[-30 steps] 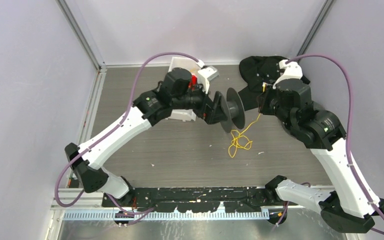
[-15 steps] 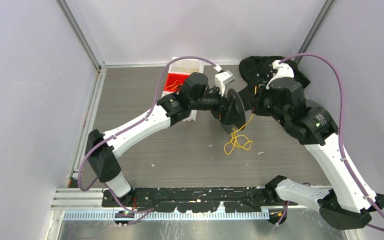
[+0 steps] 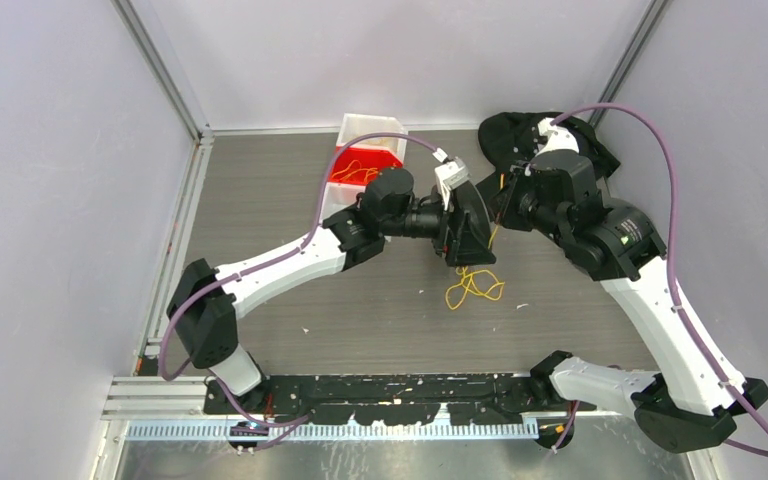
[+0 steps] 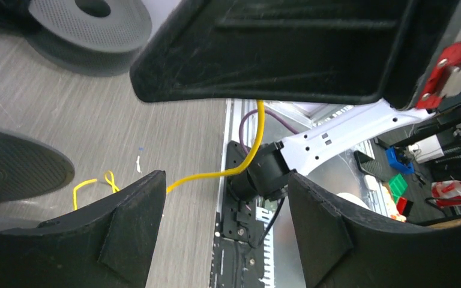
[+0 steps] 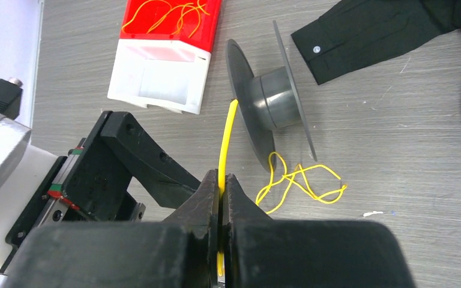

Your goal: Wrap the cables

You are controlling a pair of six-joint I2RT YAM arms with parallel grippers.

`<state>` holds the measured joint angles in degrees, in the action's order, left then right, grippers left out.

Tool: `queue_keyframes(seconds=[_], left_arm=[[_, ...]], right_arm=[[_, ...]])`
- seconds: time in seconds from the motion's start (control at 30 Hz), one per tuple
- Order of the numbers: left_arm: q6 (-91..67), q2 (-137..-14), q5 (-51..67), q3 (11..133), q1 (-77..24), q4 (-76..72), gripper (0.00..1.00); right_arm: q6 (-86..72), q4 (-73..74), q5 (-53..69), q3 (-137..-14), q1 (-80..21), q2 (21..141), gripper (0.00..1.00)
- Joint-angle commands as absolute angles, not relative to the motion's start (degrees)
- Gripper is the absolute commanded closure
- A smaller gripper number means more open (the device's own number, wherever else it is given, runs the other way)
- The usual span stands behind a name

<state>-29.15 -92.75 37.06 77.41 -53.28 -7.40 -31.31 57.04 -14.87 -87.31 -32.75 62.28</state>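
Note:
A thin yellow cable runs from my right gripper (image 5: 222, 180) down to loose loops (image 5: 303, 183) on the table; the loops also show in the top view (image 3: 472, 287). The right gripper (image 3: 503, 208) is shut on the cable's strand (image 5: 225, 141), held above the table. A dark grey spool (image 5: 270, 99) stands on its rim just beyond it. My left gripper (image 4: 225, 183) is open and empty, its jaws wide apart under the right gripper, with the cable (image 4: 216, 175) passing between them. The spool (image 4: 18, 165) is beside its left finger. In the top view the left gripper (image 3: 468, 235) is at the spool.
A red bin (image 3: 365, 165) with more yellow cables sits at the back, a white bin (image 5: 156, 78) joined to it. A black cloth (image 3: 520, 135) lies at the back right. A second grey spool (image 4: 90, 18) lies flat near the cloth.
The left arm has swung right, uncovering the red bin. The right gripper has moved a little left and back with the cable, and the loops shifted slightly left.

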Motion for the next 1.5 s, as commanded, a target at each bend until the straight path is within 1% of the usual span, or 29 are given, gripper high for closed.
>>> queue_keyframes(seconds=[0.0,0.07,0.2,0.27,0.3,0.37,0.43,0.47,0.5,0.53,0.63,0.67,0.7,0.83,0.93,1.07,1.23,1.47], left_arm=[[-31.47,-91.7,34.75,78.78,-54.29,-14.93,0.28],[-32.74,-92.24,33.89,78.73,-54.32,-16.23,0.32],[-34.12,-93.62,33.92,79.77,-54.39,-17.49,0.35],[-34.71,-94.18,34.1,80.09,-54.49,-17.87,0.41],[-35.2,-94.38,34.3,80.07,-54.49,-18.25,0.46],[-35.77,-94.48,34.63,80.34,-54.49,-18.43,0.6],[-35.75,-94.21,34.59,80.41,-54.49,-17.59,0.8],[-35.33,-93.86,34.39,80.56,-54.49,-16.36,0.92],[-34.49,-93.48,33.89,80.78,-54.49,-14.61,0.98],[-33.55,-92.96,33.32,80.95,-54.49,-12.37,0.99],[-31.07,-90.12,30.76,79.93,-54.21,-6.17,1.0],[-30.64,-88.73,29.89,79.18,-53.82,-4.62,1.0],[-30.54,-86.31,28.85,78.19,-53.25,-2.91,1.0],[-30.05,-77.48,24.63,74.29,-51.37,4.14,1.0],[-29.08,-70.74,20.11,71.99,-50.0,9.89,1.0],[-28.15,-65.2,16.63,73.7,-47.39,17.19,1.0],[-26.7,-63.67,14.87,78.15,-44.83,23.76,1.0],[-26.32,-63.03,16.46,81.8,-40.11,27.69,1.0]], right_arm=[[-33.65,54.72,-13.67,-88.79,-32.47,62.06,1.0],[-34.11,54.56,-13.39,-88.56,-32.44,62.02,1.0],[-34.87,54.43,-13.15,-88.1,-32.47,61.98,1.0],[-35.27,54.34,-13.1,-87.9,-32.44,62.04,1.0],[-35.44,54.34,-13.15,-87.77,-32.51,62.05,1.0],[-35.74,54.41,-13.63,-87.57,-32.45,61.96,1.0],[-36.13,54.7,-14.63,-87.45,-32.46,61.86,1.0],[-36.31,55.13,-15.55,-87.52,-32.39,61.89,0.95],[-36.56,55.9,-16.73,-87.84,-32.14,61.95,0.81],[-36.55,56.61,-17.91,-88.24,-31.74,61.97,0.66],[-35.75,58.0,-20.16,-89.4,-29.73,61.22,0.39],[-35.36,58.34,-20.75,-89.9,-28.92,60.87,0.33],[-35.01,58.69,-21.59,-90.32,-27.99,60.52,0.28],[-33.09,59.41,-23.89,-91.16,-24.11,59.2,0.18],[-31.31,60.26,-24.6,-88.86,-21.8,59.56,0.16],[-31.39,58.93,-21.68,-80.09,-19.58,60.02,0.16],[-30.44,54.46,-11.39,-72.03,-19.38,64.07,0.19],[-27.27,46.23,-9.87,-70.28,-19.38,71.23,0.21]])
